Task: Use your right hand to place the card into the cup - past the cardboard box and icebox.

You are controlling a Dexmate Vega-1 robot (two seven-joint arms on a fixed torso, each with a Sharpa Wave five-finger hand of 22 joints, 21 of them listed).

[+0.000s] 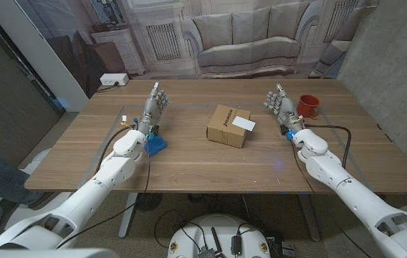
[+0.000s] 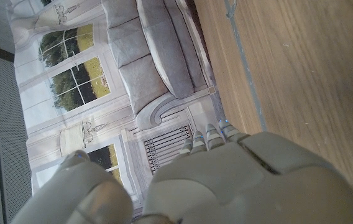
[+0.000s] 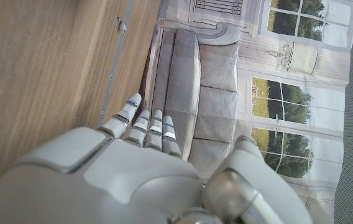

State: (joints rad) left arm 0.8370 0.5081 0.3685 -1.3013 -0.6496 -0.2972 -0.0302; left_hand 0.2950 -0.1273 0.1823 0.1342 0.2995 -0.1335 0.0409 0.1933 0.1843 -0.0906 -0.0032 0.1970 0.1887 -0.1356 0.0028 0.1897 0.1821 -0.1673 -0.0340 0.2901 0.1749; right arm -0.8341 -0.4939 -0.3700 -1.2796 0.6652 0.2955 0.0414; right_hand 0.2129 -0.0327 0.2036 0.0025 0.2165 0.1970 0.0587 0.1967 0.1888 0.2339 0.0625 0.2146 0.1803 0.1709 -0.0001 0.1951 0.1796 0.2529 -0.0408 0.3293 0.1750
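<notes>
Cardboard, brown and printed with dark lettering too small to read, makes up the box at the middle of the table. A white card lies on the box's top, toward its right side, with no writing that can be made out. The right hand is held above the table well to the right of the card, apart from it, fingers extended and spread, holding nothing. A red cup sits just beside that hand, on its outer side, near the table's far right corner. The left hand is held above the table's left part, fingers likewise extended and holding nothing, well apart from the box. A blue object lies on the table by the left wrist.
</notes>
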